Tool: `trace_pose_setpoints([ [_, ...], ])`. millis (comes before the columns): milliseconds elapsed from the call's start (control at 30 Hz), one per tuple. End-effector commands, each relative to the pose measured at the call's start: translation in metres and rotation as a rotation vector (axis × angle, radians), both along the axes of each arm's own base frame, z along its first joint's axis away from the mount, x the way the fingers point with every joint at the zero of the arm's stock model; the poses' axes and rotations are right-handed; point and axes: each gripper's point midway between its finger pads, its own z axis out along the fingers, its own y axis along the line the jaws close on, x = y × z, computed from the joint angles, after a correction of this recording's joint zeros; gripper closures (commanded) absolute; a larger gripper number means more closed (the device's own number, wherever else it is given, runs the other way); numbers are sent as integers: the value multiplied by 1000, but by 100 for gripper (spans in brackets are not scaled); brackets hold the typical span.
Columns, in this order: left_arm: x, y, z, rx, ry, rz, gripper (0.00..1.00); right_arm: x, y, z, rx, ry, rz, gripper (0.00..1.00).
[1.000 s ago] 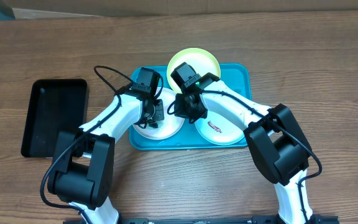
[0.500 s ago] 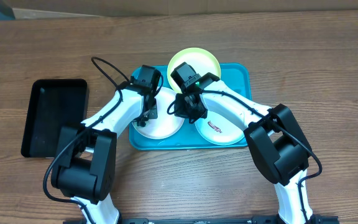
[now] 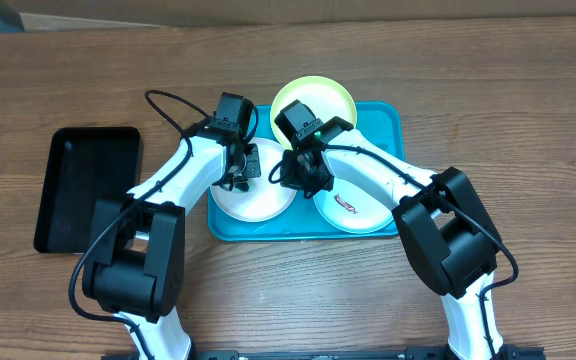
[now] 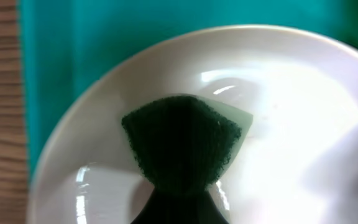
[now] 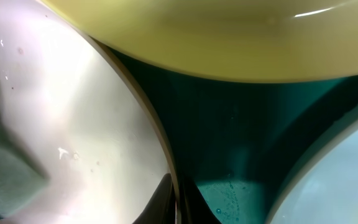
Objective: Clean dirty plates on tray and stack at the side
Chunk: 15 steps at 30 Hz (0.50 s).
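Observation:
The turquoise tray [image 3: 383, 130] holds three plates. My left gripper [image 3: 242, 168] is shut on a dark green scrub sponge [image 4: 182, 140] and presses it onto the white plate [image 3: 258, 203] at the tray's left. My right gripper [image 3: 296, 178] is shut on that plate's right rim [image 5: 173, 180], a finger on each side of the edge. A yellow-green plate [image 3: 333, 95] leans at the tray's back, seen close in the right wrist view [image 5: 229, 37]. At the tray's right lies a white plate [image 3: 353, 208] with a dark red smear.
A black rectangular bin [image 3: 88, 185] stands on the wooden table [image 3: 528, 110] to the left of the tray. The left arm reaches over the tray's left part, the right arm over its middle. A black cable loops off the left arm [image 3: 168, 110].
My left gripper has slid the sponge across the white plate toward the back of the tray. The right gripper has kept its hold on the rim without moving.

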Motion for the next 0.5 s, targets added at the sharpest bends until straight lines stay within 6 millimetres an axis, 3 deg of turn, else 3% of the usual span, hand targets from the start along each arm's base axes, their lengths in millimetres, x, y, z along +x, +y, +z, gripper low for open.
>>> trace_pose_setpoints([
  [0,-15,-13,-22,-72,82,-23,96,1,-14,-12,-76,-8,-22,96],
  [133,-25,-6,-39,-38,130,-17,96,1,-15,-12,-77,-8,-22,96],
  [200,-27,6,-44,34,138,-3,96,1,-15,-12,-77,-8,-22,96],
  [367,-38,53,-39,298,161,38,96,0,-15,-12,-79,-6,-22,96],
  [467,-43,67,-30,371,176,66,96,1,-15,-12,-78,-7,-22,96],
])
